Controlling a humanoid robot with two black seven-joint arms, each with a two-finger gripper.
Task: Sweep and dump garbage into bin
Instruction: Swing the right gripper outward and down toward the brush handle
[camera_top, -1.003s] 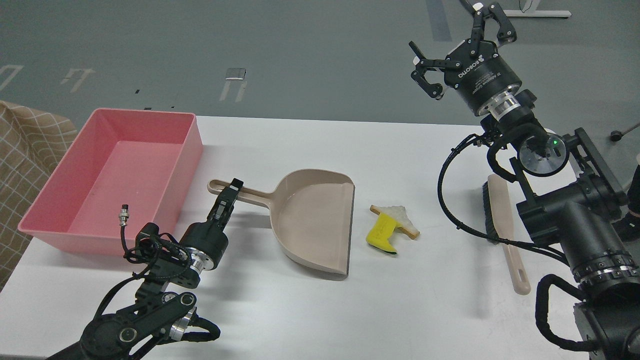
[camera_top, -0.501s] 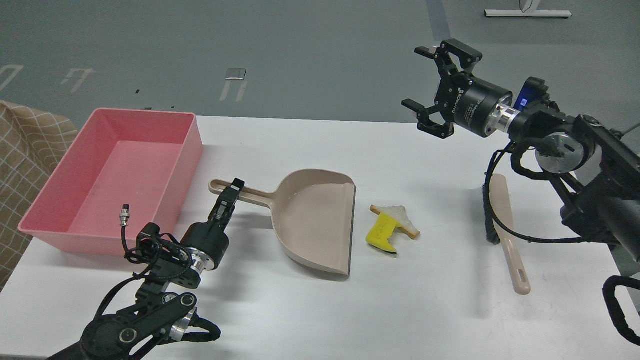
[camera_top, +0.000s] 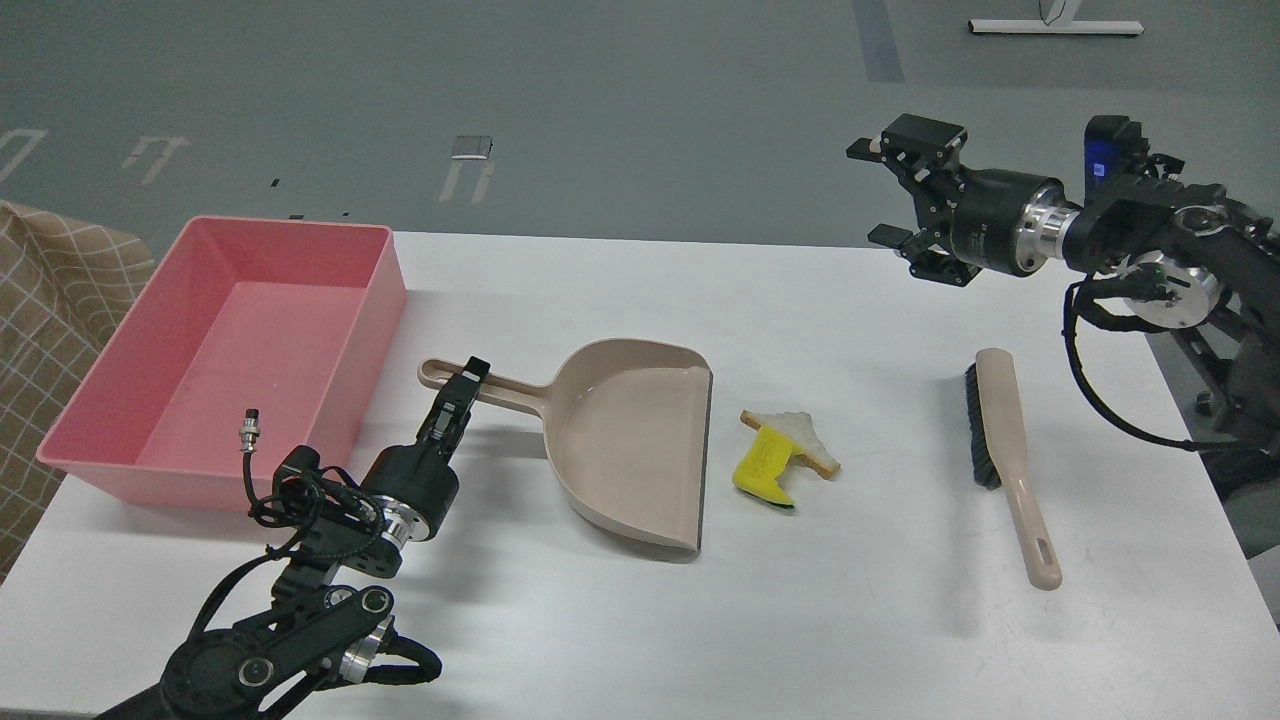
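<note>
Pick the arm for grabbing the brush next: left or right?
Right. The right gripper is open and free above the table's right side, where the brush lies. The left gripper is at the dustpan handle.

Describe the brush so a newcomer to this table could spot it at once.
Start at the white table and go to its right side, past the beige dustpan and the two food scraps. The brush lies flat there, alone, handle toward the robot. It is the only long, thin beige stick with black bristles along one edge and a hanging hole at its end.
</note>
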